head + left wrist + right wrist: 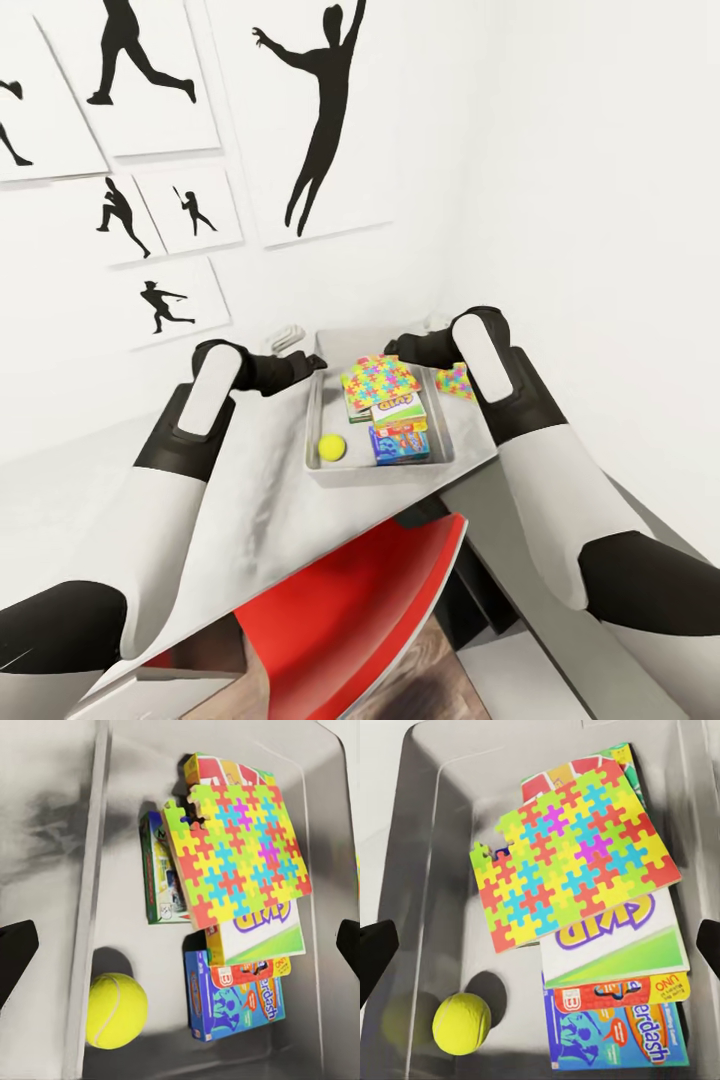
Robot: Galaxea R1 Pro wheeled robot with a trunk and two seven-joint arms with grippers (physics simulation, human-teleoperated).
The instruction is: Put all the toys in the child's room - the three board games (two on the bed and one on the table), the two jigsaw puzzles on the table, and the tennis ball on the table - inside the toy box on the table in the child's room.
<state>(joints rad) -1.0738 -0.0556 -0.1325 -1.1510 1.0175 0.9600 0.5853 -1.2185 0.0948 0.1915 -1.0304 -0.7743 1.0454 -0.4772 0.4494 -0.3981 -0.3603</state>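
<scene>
Toy box (318, 425) on the bench holds a jigsaw puzzle (378, 378), board games and tennis ball (332, 446); second puzzle (456, 381) lies outside beside the right gripper (392, 349). Both grippers hover open, empty.

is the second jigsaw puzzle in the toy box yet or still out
Out. The second jigsaw puzzle lies beyond the toy box wall, beside the right arm; the other jigsaw puzzle rests inside.

Below me a glossy red curved panel (350, 610) juts out by a patch of wood-plank floor (430, 680), with a small white object (284, 335) near the wall.
</scene>
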